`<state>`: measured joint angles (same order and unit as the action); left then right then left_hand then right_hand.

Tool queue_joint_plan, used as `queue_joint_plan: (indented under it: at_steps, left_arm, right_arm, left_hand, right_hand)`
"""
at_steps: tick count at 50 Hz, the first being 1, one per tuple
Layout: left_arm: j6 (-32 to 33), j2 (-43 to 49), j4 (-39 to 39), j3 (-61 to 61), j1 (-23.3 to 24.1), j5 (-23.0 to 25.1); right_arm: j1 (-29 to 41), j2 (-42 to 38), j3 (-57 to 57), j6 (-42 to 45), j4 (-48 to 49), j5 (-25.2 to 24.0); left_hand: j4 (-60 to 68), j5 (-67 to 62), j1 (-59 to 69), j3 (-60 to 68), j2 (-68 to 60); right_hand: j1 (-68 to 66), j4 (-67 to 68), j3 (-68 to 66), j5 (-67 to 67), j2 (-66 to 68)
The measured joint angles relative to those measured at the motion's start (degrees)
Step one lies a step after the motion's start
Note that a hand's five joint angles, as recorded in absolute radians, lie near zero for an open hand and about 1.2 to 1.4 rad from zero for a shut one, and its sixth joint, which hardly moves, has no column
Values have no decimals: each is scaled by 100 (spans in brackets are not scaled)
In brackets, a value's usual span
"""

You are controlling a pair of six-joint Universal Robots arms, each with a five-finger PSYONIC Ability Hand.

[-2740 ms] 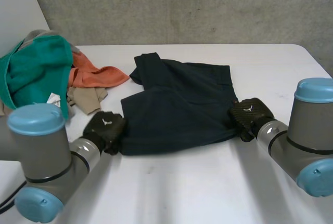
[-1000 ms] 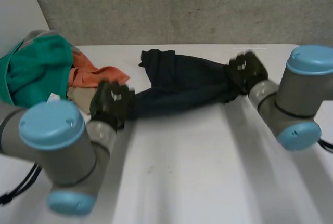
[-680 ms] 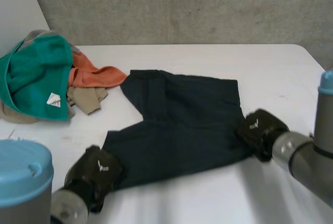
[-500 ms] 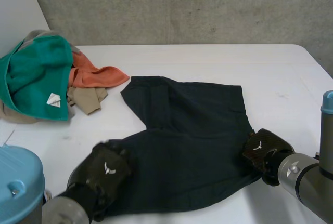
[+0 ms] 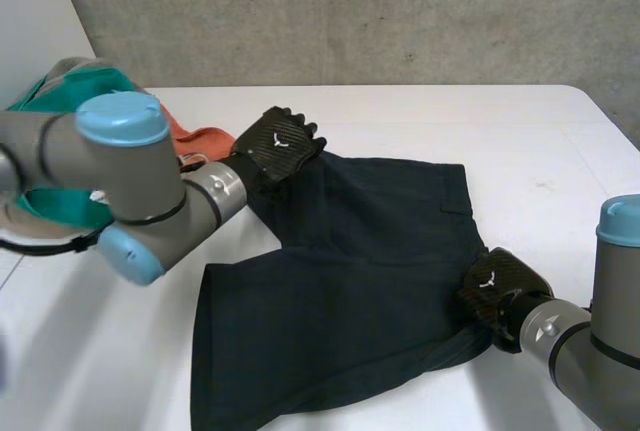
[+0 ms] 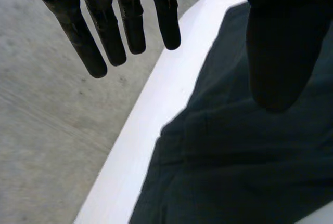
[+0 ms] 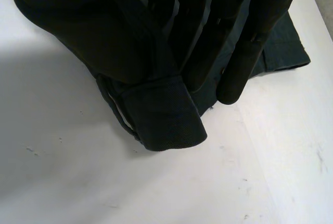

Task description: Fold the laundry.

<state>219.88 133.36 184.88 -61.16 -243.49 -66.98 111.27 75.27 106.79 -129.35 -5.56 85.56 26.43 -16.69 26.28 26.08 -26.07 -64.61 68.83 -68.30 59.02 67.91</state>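
Spreading across most of the head view, the white counter [image 5: 400,111] meets a grey concrete wall [image 5: 400,11] along its far edge. A pair of dark shorts [image 5: 350,291] lies opened out on the middle of the counter. Its waistband side is toward the robot's right and one leg reaches to the near edge.

The left arm [image 5: 130,181] stretches across the counter's left part and covers much of a heap of laundry behind it. A green cloth [image 5: 55,201] shows beneath the arm and an orange cloth [image 5: 205,138] just beside the shorts' far corner.

The left robot hand [image 5: 280,143] hovers over that far corner of the shorts. In its wrist view its fingers [image 6: 130,21] are straight and spread well apart from the thumb, with nothing between them.

The right robot hand [image 5: 497,289] sits at the shorts' right edge, near the counter's front. Its straight fingers [image 7: 239,63] lie over the cloth and pinch that edge. A folded hem [image 7: 161,117] hangs from under the palm, lifted just off the counter.
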Motion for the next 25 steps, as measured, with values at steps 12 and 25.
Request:
queue_joint_plan:
  at_steps: [12,25]
  left_arm:
    - [305,1794,-804,2088,-228,581]
    - [354,2086,-873,2297,-249,31]
  right_arm:
    - [-15,-201,6,-7,110,6]
    - [-47,-314,-26,-4,181,5]
  left_hand:
    - [397,-379,439,398,-433]
    - [4212,-3918,4036,4207,-4230]
  right_hand:
    - [0,0,0,2,0]
    - [0,0,0,3,-1]
